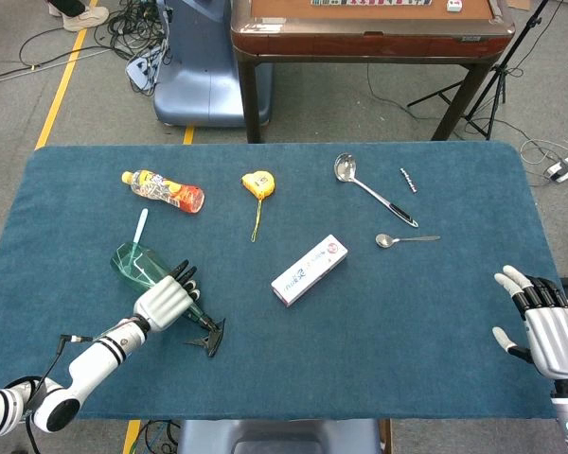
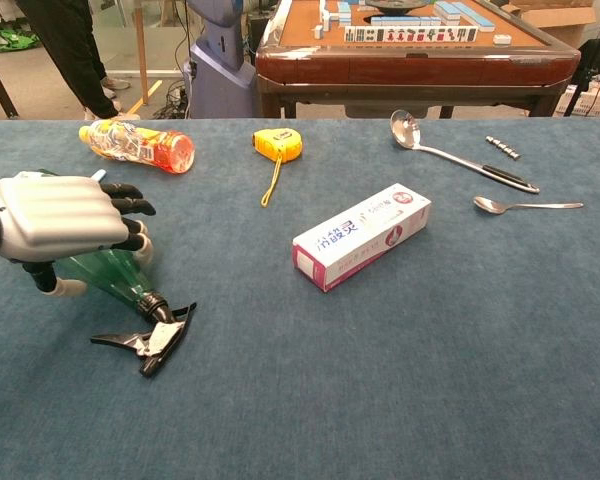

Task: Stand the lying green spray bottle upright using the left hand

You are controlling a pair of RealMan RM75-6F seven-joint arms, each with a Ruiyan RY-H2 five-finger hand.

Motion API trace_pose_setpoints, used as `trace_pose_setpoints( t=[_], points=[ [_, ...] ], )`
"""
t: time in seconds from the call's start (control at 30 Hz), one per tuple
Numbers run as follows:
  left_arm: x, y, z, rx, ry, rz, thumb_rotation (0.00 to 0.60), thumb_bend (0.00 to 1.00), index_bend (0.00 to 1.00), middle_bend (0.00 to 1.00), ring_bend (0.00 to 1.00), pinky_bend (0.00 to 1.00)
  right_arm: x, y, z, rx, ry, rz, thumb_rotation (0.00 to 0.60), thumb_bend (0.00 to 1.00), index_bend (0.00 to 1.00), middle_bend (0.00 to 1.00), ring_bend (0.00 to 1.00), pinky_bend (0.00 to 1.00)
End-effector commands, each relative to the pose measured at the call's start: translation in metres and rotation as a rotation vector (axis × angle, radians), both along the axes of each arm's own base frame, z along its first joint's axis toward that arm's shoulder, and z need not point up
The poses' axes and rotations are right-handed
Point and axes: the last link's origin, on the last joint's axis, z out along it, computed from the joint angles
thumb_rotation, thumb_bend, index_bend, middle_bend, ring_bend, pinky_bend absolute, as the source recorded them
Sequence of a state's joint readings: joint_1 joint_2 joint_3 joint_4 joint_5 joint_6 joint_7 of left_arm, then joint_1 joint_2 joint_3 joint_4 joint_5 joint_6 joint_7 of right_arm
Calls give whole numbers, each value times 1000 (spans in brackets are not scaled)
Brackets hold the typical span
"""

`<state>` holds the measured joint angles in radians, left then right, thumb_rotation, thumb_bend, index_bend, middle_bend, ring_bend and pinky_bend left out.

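While its palm faces down over the green spray bottle (image 1: 148,272), the left hand (image 1: 164,301) sits across the narrowing neck end of the bottle, fingers extended forward over it and thumb reaching down on the near side in the chest view; whether it truly grips the bottle or only rests on it cannot be told. The bottle lies on its side on the blue counter (image 1: 426,312), its wide base pointing toward the far left and its black trigger head (image 2: 150,340) lying free on the cloth just beyond the hand, toward the near edge. A thin pale tube (image 1: 140,225) lies just past the bottle's base. The right hand (image 1: 546,326) hangs at the near right corner of the counter, fingers spread and holding nothing.

Farther out, an orange drink bottle (image 1: 163,189) lies on its side at the far left. A yellow tape measure (image 1: 257,183) with its strap trailing sits near the far middle. A toothpaste box (image 1: 310,270) lies diagonally near the centre. To the far right are a ladle (image 1: 371,188), a small spoon (image 1: 405,240) and a little screw-like piece (image 1: 409,180).
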<state>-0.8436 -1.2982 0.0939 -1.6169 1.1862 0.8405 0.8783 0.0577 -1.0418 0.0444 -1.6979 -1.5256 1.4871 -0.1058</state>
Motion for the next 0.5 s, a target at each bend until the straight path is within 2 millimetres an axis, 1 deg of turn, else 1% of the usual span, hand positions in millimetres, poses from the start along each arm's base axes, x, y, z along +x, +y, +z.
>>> trace_pose_setpoints(
  t=[0.03, 0.2, 0.3, 0.37, 0.5],
  points=[
    [-1, 1, -1, 9, 7, -10, 600, 327, 300, 233, 23, 0, 0, 0, 0, -1, 0, -1, 600, 215, 178, 144, 135, 160],
    [-4, 5, -2, 37, 17, -39, 600, 328, 371, 306, 75, 0, 0, 2, 1, -2, -1, -2, 600, 215, 178, 144, 136, 160],
    [-5, 8, -1, 75, -11, -39, 600, 328, 440, 390, 140, 0, 0, 2, 1, -3, -1, -1, 600, 215, 178, 144, 135, 160],
    [-4, 10, 1, 83, -48, -24, 600, 328, 476, 430, 172, 0, 1, 2, 1, -3, 0, 0, 600, 215, 178, 144, 136, 160],
    [4, 16, 15, 94, -204, 8, 600, 328, 490, 445, 189, 0, 1, 2, 2, -6, 2, 1, 600, 214, 178, 144, 136, 160]
  ],
)
